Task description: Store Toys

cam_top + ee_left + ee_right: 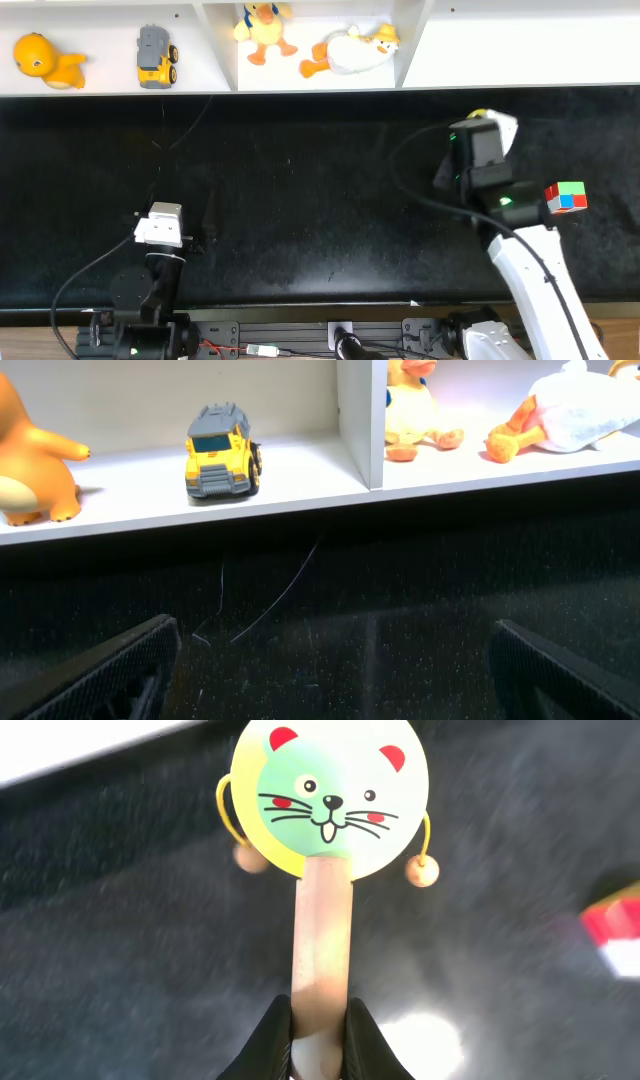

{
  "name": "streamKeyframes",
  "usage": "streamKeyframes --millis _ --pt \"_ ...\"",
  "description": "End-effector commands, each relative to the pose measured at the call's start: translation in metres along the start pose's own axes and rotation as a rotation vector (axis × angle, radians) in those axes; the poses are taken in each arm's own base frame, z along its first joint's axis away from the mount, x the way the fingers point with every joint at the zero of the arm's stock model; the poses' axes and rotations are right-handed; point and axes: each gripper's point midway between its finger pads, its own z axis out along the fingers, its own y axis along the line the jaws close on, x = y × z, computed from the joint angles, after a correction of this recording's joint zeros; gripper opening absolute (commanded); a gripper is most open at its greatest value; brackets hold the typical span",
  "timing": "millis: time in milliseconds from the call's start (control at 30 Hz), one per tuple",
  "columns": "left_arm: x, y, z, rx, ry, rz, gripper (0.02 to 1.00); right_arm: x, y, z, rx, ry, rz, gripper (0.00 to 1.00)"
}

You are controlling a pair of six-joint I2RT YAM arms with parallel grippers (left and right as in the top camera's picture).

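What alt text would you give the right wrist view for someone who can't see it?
The right gripper is shut on the wooden handle of a cat-face rattle drum over the black table. A red and white block sits nearby.

Truck (pixel 157 56) right of animal figure (pixel 45 60) in left shelf compartment (pixel 105 82); cube (pixel 566 196) on mat (pixel 300 200), right.

The left gripper (pixel 332 630) sits near its base, fingers spread wide. The right gripper (pixel 320 1030), arm extended, clamps the cat-faced rattle drum (pixel 328 795) by its handle.
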Motion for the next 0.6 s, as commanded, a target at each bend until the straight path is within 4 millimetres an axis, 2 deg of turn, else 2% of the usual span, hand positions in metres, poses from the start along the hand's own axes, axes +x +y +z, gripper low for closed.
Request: streamKeyframes --millis 33,200,400,600 --pt "0.000 0.000 0.000 -0.004 -0.007 0.021 0.998 -0.039 0.007 0.001 -0.009 -0.047 -0.173 0.042" --pt "0.000 0.000 0.000 -0.004 -0.007 0.021 0.998 -0.062 0.020 0.021 0.005 -0.019 -0.310 0.042" --pt "0.000 0.000 0.000 -0.004 -0.007 0.021 0.998 -0.091 0.043 0.051 -0.015 -0.045 -0.368 0.042" --pt "0.000 0.000 0.000 -0.004 -0.007 0.021 0.998 -0.105 0.052 0.078 -0.011 -0.028 -0.373 0.042"
